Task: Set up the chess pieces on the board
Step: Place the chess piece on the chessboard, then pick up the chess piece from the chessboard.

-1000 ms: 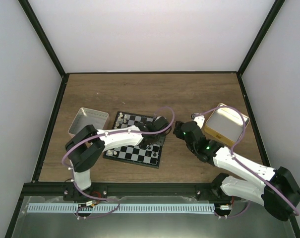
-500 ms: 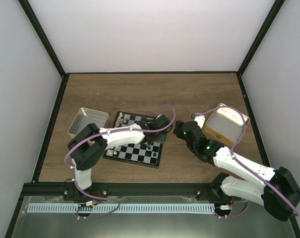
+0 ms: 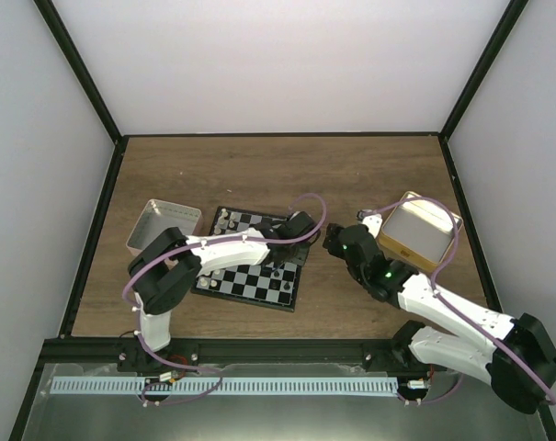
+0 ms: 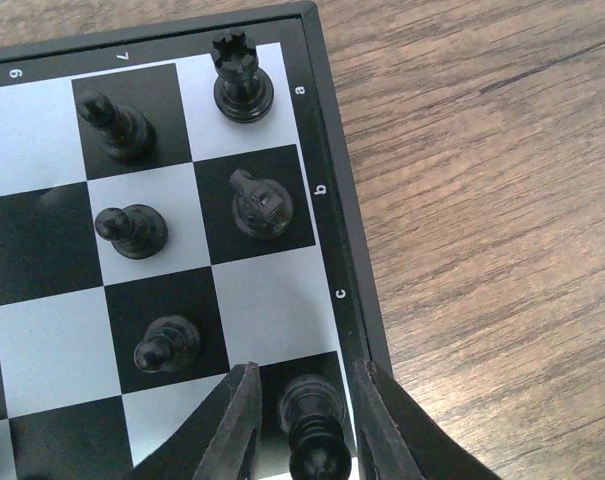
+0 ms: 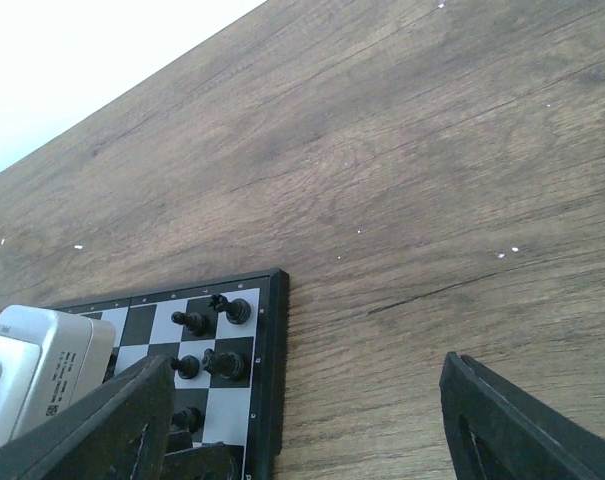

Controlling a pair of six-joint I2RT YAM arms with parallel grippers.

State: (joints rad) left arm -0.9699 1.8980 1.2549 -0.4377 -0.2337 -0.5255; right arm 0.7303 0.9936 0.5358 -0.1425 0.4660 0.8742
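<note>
The board (image 3: 224, 279) lies at the table's middle, left of centre. White pieces (image 3: 224, 220) stand along its far left edge and black pieces (image 3: 279, 274) near its right edge. In the left wrist view a black rook (image 4: 242, 78), a knight (image 4: 261, 203) and three pawns (image 4: 130, 230) stand in the board's corner. My left gripper (image 4: 304, 425) is over the board's right edge (image 3: 294, 237); its jaws stand slightly apart on both sides of a tall black piece (image 4: 315, 430) on a dark edge square, with small gaps showing. My right gripper (image 5: 302, 430) is wide open and empty over bare wood right of the board (image 3: 337, 241).
A pinkish shallow tin (image 3: 164, 225) stands left of the board. A yellow-tan tin (image 3: 417, 230) stands to the right, beside the right arm. Black frame rails and white walls close the table on the left, right and far sides.
My left gripper has shifted slightly toward the board's far right edge. The right arm has barely moved.
</note>
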